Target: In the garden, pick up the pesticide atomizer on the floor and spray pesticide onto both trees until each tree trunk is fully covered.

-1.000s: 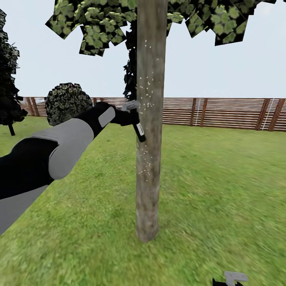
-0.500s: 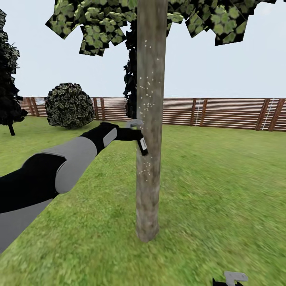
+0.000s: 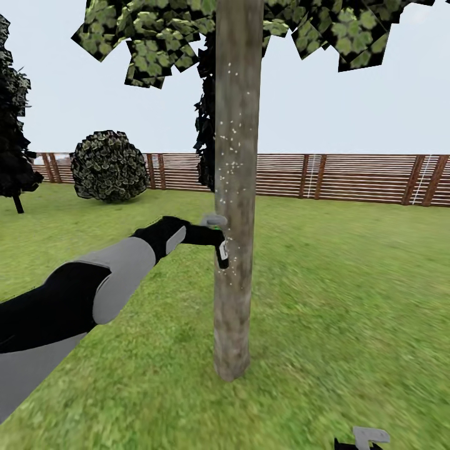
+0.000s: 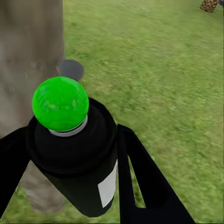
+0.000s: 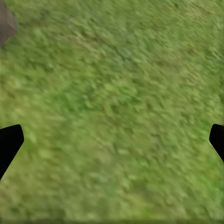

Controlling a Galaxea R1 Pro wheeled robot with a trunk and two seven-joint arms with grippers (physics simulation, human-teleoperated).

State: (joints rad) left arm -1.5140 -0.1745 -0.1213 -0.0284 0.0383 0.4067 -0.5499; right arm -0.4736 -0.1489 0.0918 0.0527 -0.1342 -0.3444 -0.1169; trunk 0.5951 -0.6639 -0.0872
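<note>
The pesticide atomizer (image 4: 74, 154), a dark bottle with a white label and a green dot on top, sits clamped between the jaws of the left gripper (image 3: 209, 236), its green top just in front of the pale tree trunk (image 3: 236, 187), probably so spray lands on the bark, which already carries white specks. Beyond the jaws lie lawn (image 3: 350, 300), a slatted wooden fence (image 3: 350, 178) and a round bush (image 3: 108, 165), none blocking the way. The right gripper (image 5: 112, 140) hangs over grass, jaws wide apart and empty.

The pesticide atomizer (image 3: 220, 245) sits in front of the left part of the tree trunk (image 3: 236, 187), lawn behind.
</note>
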